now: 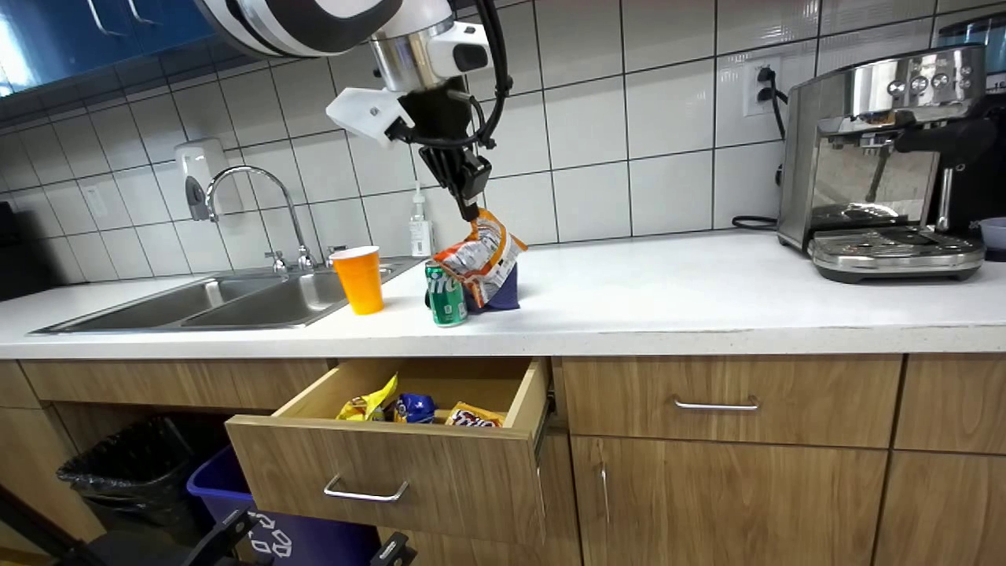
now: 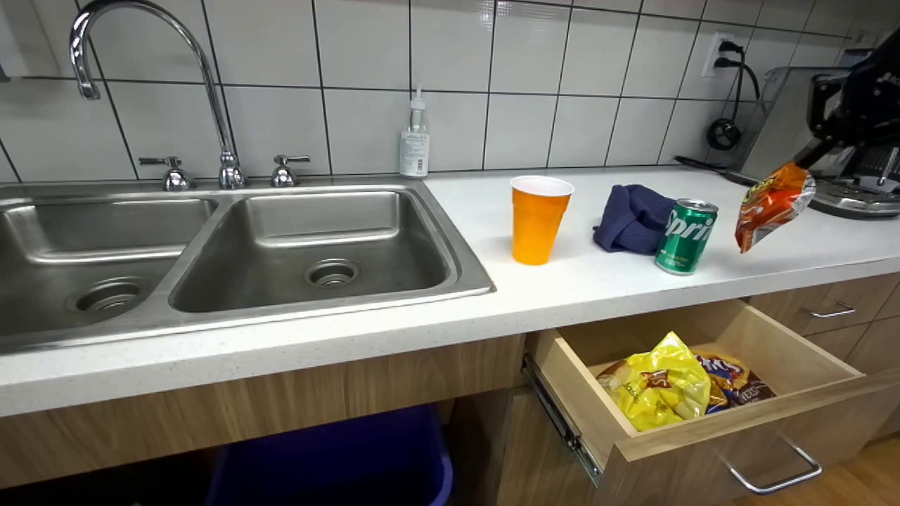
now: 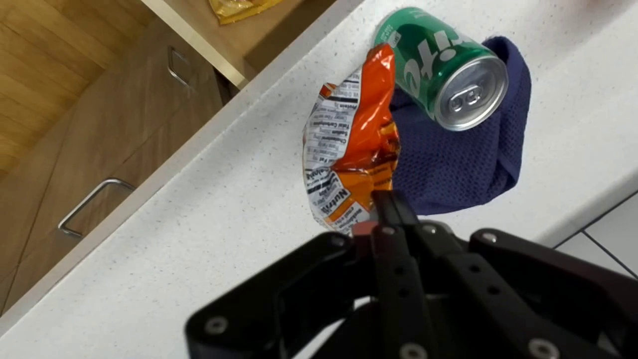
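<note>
The black two-fingered claw point(image 3: 392, 200) pinches one end of a crinkled orange-and-white foil snack bag point(image 3: 366, 144) above the white speckled countertop point(image 3: 199, 239). Nearby are a green metal Sprite can point(image 2: 686, 239) and bunched navy textured cloth point(image 2: 631, 221); farther out, a tapered orange cup point(image 2: 539, 226) and, below, an open wooden drawer point(image 1: 440, 464).
</note>
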`<action>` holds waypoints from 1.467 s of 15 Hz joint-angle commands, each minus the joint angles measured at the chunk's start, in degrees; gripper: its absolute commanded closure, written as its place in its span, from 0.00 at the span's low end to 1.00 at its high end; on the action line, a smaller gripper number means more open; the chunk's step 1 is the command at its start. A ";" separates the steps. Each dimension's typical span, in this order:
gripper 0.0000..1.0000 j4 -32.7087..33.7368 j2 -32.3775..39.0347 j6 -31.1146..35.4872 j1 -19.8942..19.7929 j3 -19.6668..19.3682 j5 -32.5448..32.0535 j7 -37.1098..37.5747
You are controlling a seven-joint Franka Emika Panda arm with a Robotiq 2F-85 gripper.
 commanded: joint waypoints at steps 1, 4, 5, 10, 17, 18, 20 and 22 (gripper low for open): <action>1.00 -2.11 -2.99 -3.39 -0.88 0.55 -2.21 1.65; 1.00 -3.44 -4.06 -4.78 -0.86 0.75 -2.75 1.68; 1.00 -3.85 -4.37 -5.17 -0.91 0.84 -3.01 1.75; 1.00 -6.51 -5.77 -5.80 -0.82 1.19 -3.48 2.10; 1.00 -9.41 -5.82 -5.37 -0.50 1.94 -3.29 2.38; 1.00 -9.66 -5.78 -5.36 -0.47 2.05 -3.29 2.38; 1.00 -10.11 -5.53 -5.23 -0.39 2.17 -3.24 2.39; 1.00 -10.41 -5.18 -5.01 -0.36 2.18 -3.16 2.44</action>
